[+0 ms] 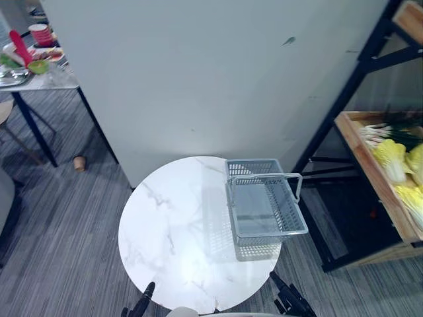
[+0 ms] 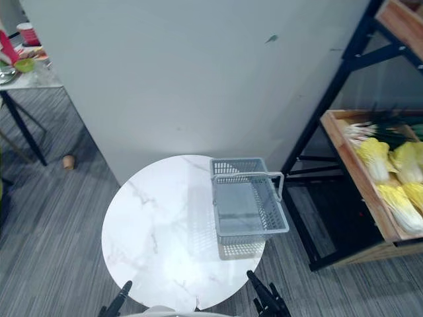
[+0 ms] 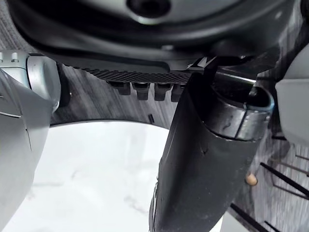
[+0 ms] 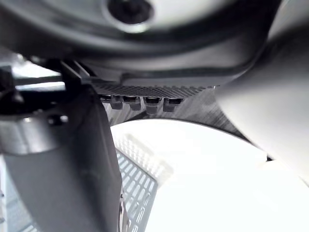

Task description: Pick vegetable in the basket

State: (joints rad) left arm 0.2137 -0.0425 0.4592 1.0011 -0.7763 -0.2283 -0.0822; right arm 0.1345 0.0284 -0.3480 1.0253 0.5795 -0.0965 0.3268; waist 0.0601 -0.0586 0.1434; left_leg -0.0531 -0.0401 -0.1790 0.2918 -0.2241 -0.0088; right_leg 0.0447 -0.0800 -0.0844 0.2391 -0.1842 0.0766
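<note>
Nearest, the left hand [image 1: 144, 300] and right hand [image 1: 289, 302] hang by the near rim of the round white marble table [image 1: 172, 231], the fingers of each straight, relaxed and slightly apart. On the table's right edge sits a grey mesh basket [image 1: 251, 168] with its handle upright. Further right, well apart from the basket, pale yellow cabbages [image 1: 391, 158] and spring onions [image 1: 377, 131] lie in a wooden crate [image 1: 371, 173] on a black rack [image 1: 344, 99]. Behind the table stands a grey partition [image 1: 211, 79], and at far left a cluttered side table [image 1: 53, 80].

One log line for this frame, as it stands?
stage: pre-pick | basket: empty, on table | vegetables: in crate | left hand: open | right hand: open
</note>
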